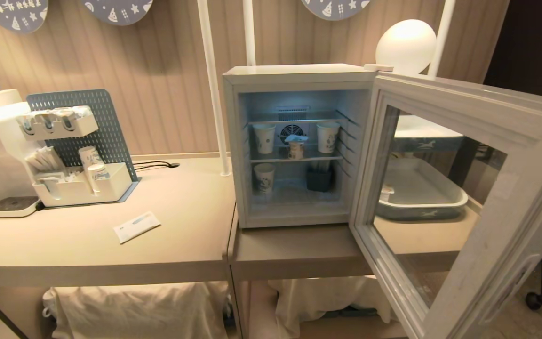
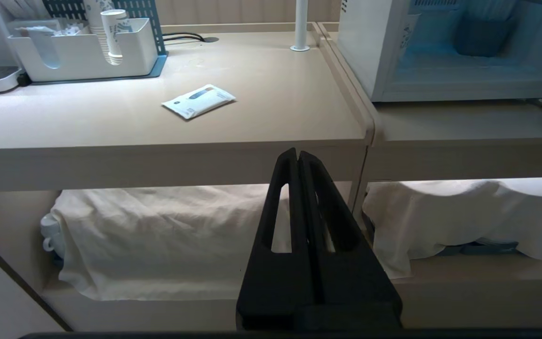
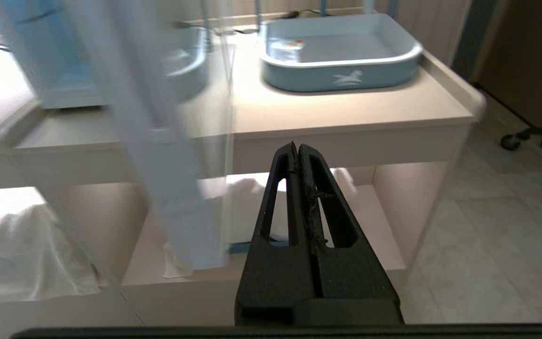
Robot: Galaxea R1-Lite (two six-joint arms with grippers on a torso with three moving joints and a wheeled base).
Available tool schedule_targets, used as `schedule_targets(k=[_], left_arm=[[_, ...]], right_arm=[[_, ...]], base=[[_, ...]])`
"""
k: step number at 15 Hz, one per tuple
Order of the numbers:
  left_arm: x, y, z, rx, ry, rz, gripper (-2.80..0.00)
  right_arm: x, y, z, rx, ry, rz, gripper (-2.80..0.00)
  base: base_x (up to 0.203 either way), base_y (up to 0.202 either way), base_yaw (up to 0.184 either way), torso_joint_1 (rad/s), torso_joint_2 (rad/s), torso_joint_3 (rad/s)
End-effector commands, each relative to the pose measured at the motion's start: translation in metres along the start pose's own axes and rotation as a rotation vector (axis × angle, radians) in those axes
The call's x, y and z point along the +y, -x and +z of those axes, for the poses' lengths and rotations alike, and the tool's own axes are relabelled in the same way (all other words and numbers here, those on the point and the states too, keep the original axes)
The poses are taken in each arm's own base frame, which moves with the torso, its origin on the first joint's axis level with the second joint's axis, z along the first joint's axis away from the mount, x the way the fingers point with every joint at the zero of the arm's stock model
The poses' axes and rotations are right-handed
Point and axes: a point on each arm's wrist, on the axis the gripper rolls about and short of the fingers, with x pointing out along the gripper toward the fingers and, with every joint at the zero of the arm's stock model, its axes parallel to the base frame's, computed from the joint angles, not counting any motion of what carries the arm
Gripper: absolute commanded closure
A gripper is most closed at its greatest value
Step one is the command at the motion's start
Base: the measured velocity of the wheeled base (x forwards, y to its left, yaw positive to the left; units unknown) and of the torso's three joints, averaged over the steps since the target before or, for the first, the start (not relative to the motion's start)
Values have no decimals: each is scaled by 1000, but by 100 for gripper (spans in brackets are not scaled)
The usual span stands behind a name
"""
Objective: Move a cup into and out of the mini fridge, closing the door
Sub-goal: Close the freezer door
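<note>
The mini fridge [image 1: 294, 75] stands on the right counter with its door [image 1: 515, 188] swung wide open toward me on the right. On its middle wire shelf, in front of the fan grille, sits the cup [image 1: 295, 148], a squat tub with a crumpled blue top. Neither arm shows in the head view. My left gripper [image 2: 298, 153] is shut and empty, low in front of the counter's front edge. My right gripper [image 3: 296, 146] is also shut and empty, below the counter edge, with the door [image 3: 158, 117] a blurred panel close beside it.
Taller printed paper cups [image 1: 264, 138] share the fridge shelves with a dark holder [image 1: 319, 179]. A blue tray [image 3: 341, 70] holding a tub with an orange mark [image 3: 286, 46] sits right of the fridge. A packet [image 1: 136, 226], a cup organiser [image 1: 83, 186] and a white machine occupy the left counter.
</note>
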Motion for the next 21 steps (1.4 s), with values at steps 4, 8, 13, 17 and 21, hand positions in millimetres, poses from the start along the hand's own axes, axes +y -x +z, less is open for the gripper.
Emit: schedule_targets(k=[4, 8, 13, 17, 21], left_arm=[[0, 0, 0, 0, 0, 1, 0], [0, 0, 0, 0, 2, 1, 0], [0, 0, 0, 0, 2, 1, 0], [0, 0, 0, 0, 2, 1, 0], [0, 0, 0, 0, 2, 1, 0]], right_arm=[[0, 0, 0, 3, 1, 0, 0], [0, 4, 43, -20, -61, 2, 0], [2, -91, 120, 257, -234, 9, 0], [-14, -181, 131, 303, -395, 283, 0], [-48, -202, 128, 313, -497, 821, 0]], base=[[0, -151, 0, 1, -1, 0], [0, 0, 0, 0, 0, 0], [0, 0, 0, 0, 0, 0], [0, 0, 0, 0, 0, 0], [0, 0, 0, 0, 0, 0]])
